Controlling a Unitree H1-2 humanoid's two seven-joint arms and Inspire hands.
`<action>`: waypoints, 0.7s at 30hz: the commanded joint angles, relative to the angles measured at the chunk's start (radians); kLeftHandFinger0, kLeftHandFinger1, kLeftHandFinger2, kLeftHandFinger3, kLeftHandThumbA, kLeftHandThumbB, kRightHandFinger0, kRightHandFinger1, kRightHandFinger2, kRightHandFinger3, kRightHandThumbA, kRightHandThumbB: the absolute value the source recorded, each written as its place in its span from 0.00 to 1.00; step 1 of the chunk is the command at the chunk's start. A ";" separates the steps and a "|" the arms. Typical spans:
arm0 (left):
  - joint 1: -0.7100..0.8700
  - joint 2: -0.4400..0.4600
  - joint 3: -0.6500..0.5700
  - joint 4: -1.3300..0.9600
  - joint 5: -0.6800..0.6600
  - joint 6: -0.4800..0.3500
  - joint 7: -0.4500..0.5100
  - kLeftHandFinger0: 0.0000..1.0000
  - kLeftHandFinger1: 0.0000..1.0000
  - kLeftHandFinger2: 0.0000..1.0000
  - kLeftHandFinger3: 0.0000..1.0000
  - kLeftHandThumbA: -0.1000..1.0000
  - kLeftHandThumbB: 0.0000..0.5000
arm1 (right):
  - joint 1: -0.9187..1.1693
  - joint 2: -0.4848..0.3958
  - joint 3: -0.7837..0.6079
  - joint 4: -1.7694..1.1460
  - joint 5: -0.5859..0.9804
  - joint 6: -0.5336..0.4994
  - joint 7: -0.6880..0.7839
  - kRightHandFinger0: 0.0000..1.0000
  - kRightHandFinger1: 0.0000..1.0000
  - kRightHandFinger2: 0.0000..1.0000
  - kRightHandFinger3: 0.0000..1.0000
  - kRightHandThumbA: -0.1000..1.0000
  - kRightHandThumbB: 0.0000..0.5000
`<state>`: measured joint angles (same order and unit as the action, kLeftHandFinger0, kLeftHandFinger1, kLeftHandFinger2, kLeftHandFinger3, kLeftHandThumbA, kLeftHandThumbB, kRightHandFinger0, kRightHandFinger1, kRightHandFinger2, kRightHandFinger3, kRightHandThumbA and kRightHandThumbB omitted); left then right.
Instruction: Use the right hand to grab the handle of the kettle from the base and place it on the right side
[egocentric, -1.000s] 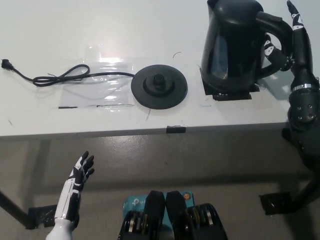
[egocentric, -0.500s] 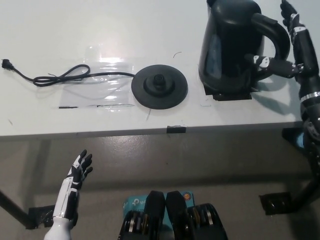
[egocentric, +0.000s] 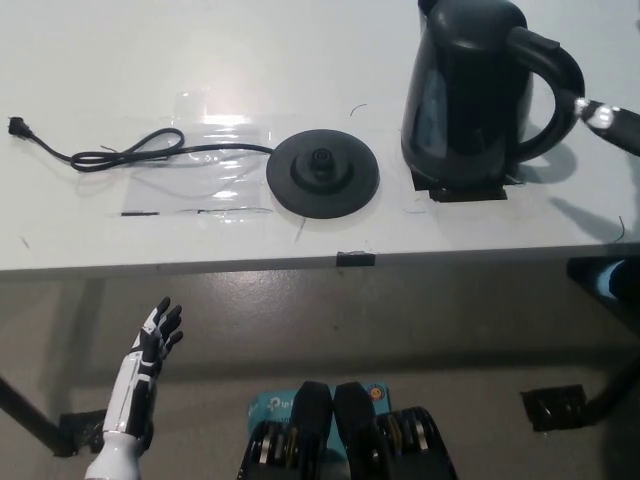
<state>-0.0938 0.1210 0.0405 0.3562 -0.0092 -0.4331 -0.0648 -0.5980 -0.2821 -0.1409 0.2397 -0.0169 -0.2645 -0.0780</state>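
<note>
The white left hand (egocentric: 152, 345) hangs below the bench's (egocentric: 120, 60) near edge at the lower left, fingers spread and holding nothing; it has no part in this task, so it idles clear of the surface.

On the bench, towards its left edge, the plug (egocentric: 14, 126) and black cord (egocentric: 140, 152) trail across a clear plastic sheet (egocentric: 215, 170) to the round base (egocentric: 322, 173), which sits near the middle of the near edge. The base is bare, its centre connector showing, because the kettle is off it.

The kettle (egocentric: 462, 95) stands upright on the bench well to the right of the base, over a patch of black tape (egocentric: 462, 190) (apparently a placement mark), with its handle (egocentric: 555, 90) turned towards the right edge, the side from which the right arm would reach it.

At the far right edge, only a small part of the black right hand (egocentric: 610, 120) shows, just beside the handle and not around it. It grips nothing visible, though I cannot tell how its fingers are set. Judging by this, the placement looks done, with 1 step left at most: clearing the arm.
</note>
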 joint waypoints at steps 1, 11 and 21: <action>-0.041 0.015 0.003 -0.014 -0.023 -0.037 -0.017 1.00 1.00 1.00 1.00 1.00 1.00 | 0.102 0.082 -0.031 -0.321 -0.317 -0.106 -0.183 1.00 1.00 1.00 1.00 1.00 0.97; -0.038 0.016 -0.007 -0.024 -0.003 -0.037 -0.015 1.00 1.00 1.00 1.00 1.00 1.00 | 0.401 0.182 0.177 -0.309 -0.384 -0.205 -0.145 1.00 1.00 1.00 1.00 1.00 0.77; -0.065 0.038 0.000 -0.032 -0.021 -0.030 -0.027 1.00 1.00 1.00 1.00 1.00 1.00 | 0.420 0.146 0.290 -0.066 -0.293 -0.205 -0.148 1.00 1.00 1.00 1.00 1.00 0.64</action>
<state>-0.1378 0.1406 0.0397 0.3546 -0.0178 -0.4331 -0.0774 -0.1470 -0.1106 0.1342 0.1163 -0.3231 -0.4004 -0.1967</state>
